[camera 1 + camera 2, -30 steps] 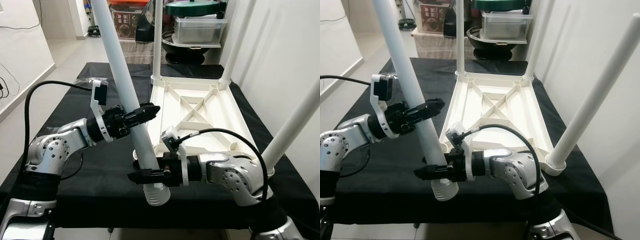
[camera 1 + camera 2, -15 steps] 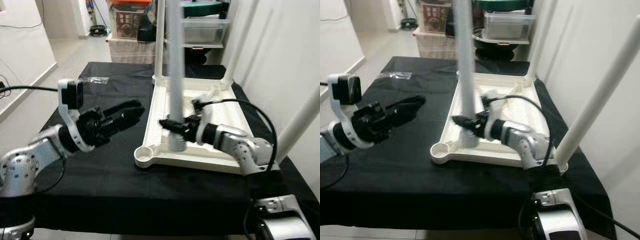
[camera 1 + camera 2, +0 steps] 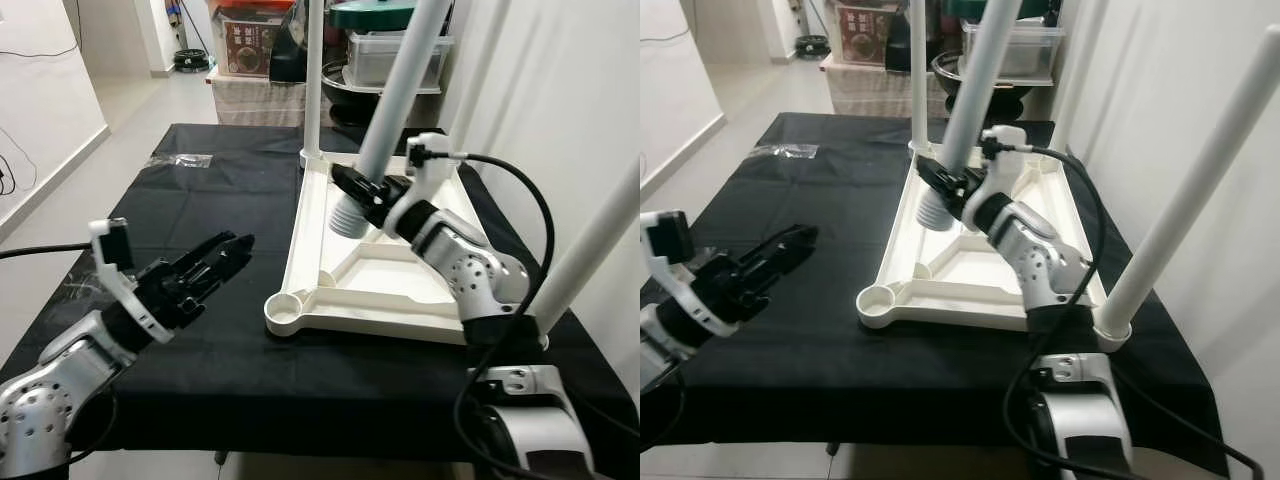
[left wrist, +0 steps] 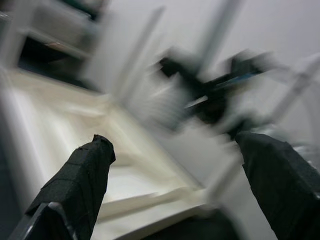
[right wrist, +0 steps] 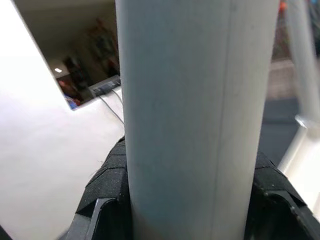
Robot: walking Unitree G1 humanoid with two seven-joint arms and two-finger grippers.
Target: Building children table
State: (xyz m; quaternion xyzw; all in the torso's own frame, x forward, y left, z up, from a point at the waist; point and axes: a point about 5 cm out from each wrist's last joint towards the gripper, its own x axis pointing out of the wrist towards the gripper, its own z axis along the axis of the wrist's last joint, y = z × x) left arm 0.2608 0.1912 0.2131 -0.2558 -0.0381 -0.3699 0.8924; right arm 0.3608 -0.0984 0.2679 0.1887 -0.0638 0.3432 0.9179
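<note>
At the left, the left gripper [image 3: 225, 255] hovers above the black tablecloth [image 3: 210, 190], its two black fingers [image 4: 82, 180] spread apart and holding nothing, pointing toward the tabletop. A small clear plastic bag [image 3: 186, 160] lies further back on the cloth, well apart from it. In the middle, the upturned white tabletop [image 3: 385, 255] lies on the cloth with its ribbed underside showing; its near left corner socket [image 3: 284, 309] stands open with no leg in it. A fitted leg [image 3: 314, 80] rises from the far left corner. To the right of that, the right gripper [image 3: 365, 192] is clamped on a loose white leg [image 3: 400, 75], gripping it just above its ribbed end, which hangs tilted over the tabletop's far half without touching it. At the right edge, another fitted leg [image 3: 590, 250] slants up from the near right corner.
</note>
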